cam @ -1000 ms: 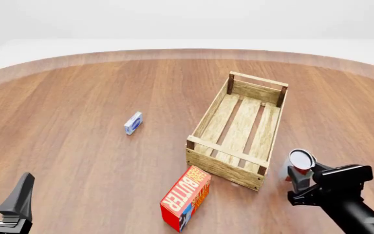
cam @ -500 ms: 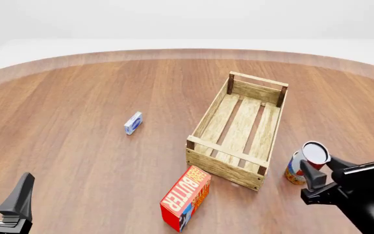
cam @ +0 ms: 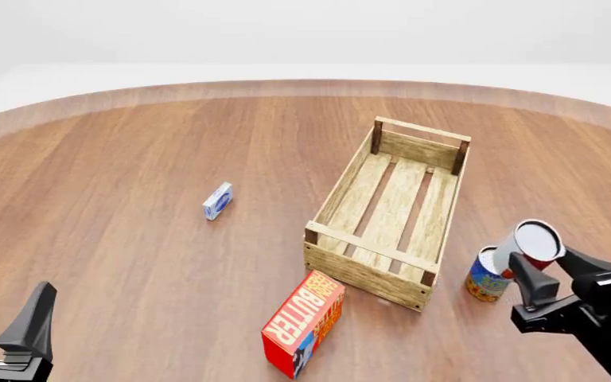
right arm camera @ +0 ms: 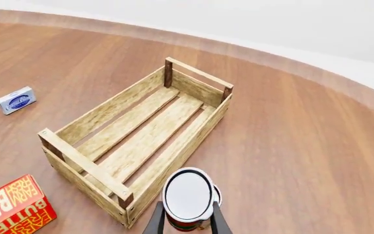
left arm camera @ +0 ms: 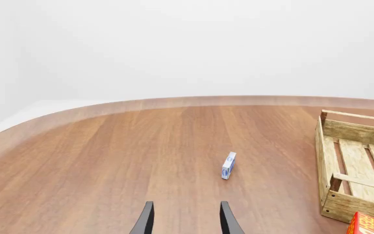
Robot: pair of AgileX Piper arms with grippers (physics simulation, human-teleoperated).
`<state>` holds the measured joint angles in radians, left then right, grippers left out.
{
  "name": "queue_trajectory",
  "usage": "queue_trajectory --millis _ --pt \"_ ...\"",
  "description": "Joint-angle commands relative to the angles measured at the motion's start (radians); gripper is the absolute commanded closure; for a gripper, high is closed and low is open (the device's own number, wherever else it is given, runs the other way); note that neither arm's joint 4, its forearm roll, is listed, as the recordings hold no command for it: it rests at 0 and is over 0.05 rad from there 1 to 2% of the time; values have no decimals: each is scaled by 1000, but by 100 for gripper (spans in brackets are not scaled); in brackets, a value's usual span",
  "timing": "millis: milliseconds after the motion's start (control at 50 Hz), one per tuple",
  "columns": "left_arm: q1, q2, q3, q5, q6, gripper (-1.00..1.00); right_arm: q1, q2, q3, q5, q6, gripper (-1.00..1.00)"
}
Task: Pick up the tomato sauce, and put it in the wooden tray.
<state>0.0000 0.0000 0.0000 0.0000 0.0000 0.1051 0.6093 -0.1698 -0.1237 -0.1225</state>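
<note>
1. The right claw (cam: 540, 280) is closed on the tomato sauce (cam: 536, 241); in the right wrist view the can (right arm camera: 188, 197) sits between the two fingers, its pale top facing the camera.
2. The can looks lifted clear of the tabletop (cam: 125, 175), tilted, held at the claw's tips.
3. So the pick-up appears done. What is left, as I judge it: carry the can over the wooden tray (cam: 391, 211), lower it and let go.
4. The tray lies ahead of the right claw and off to its left, nearest long side close by. Its floor (right arm camera: 141, 134) shows bare slats, nothing inside.
5. A second can with a blue and yellow label (cam: 486, 274) stands on the tabletop just left of the right claw, between it and the tray's near corner. It is the one thing close enough to get knocked on the way across.
6. A red butter box (cam: 303, 322) leans near the tray's near end, further left of the claw, out of the likely path.
7. A small blue and white packet (cam: 217, 200) lies well beyond the tray, far to the left.
8. The left claw (left arm camera: 185, 220) hangs spread apart and holding nothing, with the packet (left arm camera: 229, 165) straight ahead of it.
</note>
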Motion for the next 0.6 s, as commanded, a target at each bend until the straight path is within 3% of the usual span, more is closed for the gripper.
queue_trajectory --millis 20,600 --pt "0 0 0 0 0 -100 -2 -55 -29 53 11 100" --pt "0 0 0 0 0 -100 15 50 -74 -26 -4 100"
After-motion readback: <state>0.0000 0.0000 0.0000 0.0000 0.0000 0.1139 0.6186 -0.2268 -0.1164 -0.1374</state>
